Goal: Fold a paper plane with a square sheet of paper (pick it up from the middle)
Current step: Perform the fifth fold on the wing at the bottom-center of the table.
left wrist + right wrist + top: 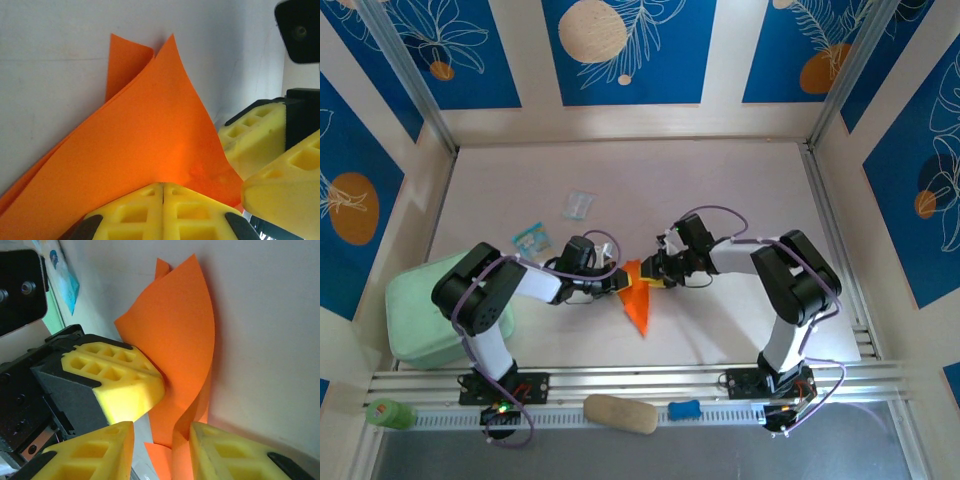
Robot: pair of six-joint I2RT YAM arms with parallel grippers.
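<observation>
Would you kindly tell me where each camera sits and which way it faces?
Top external: above and behind, facing down at the table; left arm and right arm show.
Left wrist: along the shut left hand, pinching the orange paper.
Right wrist: along the open right hand, straddling it.
Shared: the paper; each wrist sees the other hand.

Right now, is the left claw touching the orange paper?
Touching. The left wrist view shows the left claw closed tight on the orange paper, which rises straight out of its seam.
</observation>
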